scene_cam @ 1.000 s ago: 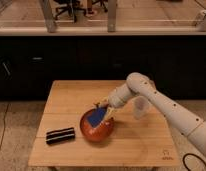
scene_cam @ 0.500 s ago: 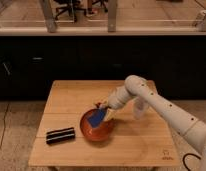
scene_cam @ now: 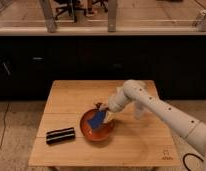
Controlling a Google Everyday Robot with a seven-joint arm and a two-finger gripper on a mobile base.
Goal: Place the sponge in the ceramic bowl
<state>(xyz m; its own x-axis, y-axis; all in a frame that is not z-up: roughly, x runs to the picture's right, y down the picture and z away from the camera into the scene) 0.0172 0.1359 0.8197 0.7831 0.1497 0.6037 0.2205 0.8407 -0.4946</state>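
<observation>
Your gripper (scene_cam: 103,107) has dipped to the ceramic bowl (scene_cam: 88,131) at its far rim over the last second — the sponge (scene_cam: 98,119) now leans tilted inside it, nearly placed — gripped or released, you cannot tell

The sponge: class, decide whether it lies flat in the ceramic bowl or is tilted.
Tilted: the sponge slants over the ceramic bowl, upper corner at the gripper above the bowl's far rim.

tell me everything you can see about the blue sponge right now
The sponge is a small, flat, blue rectangular pad, soft-looking. It leans tilted, upper end at the tool, lower end down inside the orange-red ceramic bowl on the wooden table. Whether it is gripped or released, and whether it touches the bowl's floor, cannot be told.
</observation>
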